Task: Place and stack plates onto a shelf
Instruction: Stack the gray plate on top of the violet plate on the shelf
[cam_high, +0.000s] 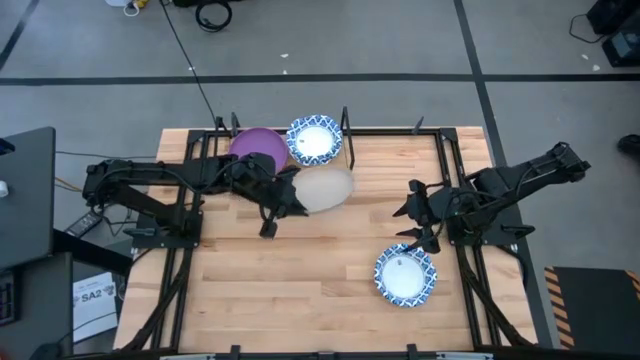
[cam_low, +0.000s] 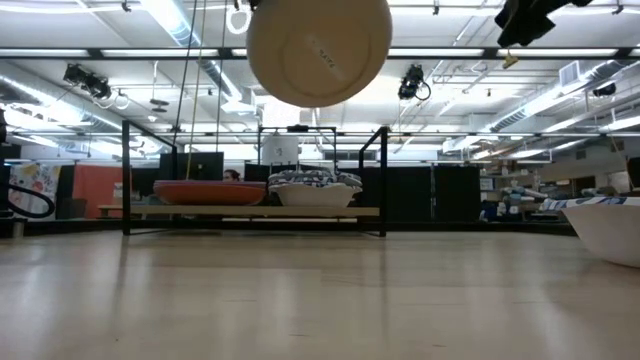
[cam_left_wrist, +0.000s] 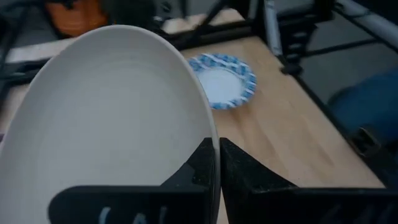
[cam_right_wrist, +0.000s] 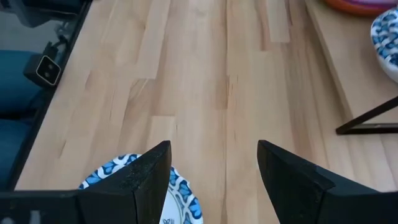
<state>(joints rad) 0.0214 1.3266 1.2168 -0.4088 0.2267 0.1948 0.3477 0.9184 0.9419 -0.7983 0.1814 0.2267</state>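
- High view: shelf (cam_high: 352, 128) bears a purple plate (cam_high: 259, 145) and a blue plate (cam_high: 314, 141). Left gripper (cam_high: 296, 203) holds the beige plate (cam_high: 326, 188) near it. One patterned plate (cam_high: 406, 275) remains on the table.
- Low view: beige plate (cam_low: 318, 48) aloft, tilted.
- Left wrist view: fingers (cam_left_wrist: 205, 163) pinch its rim.
- Right wrist view: right gripper (cam_right_wrist: 214, 171) spread, empty, above the patterned plate (cam_right_wrist: 140, 190).

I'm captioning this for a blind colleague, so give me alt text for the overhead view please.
Seen from above, the left hand holds a plain round beige plate over a wooden table, beside a black-framed wooden shelf carrying a purple plate and a blue-and-white patterned plate. The right hand is open just beyond another blue-and-white plate lying on the table.
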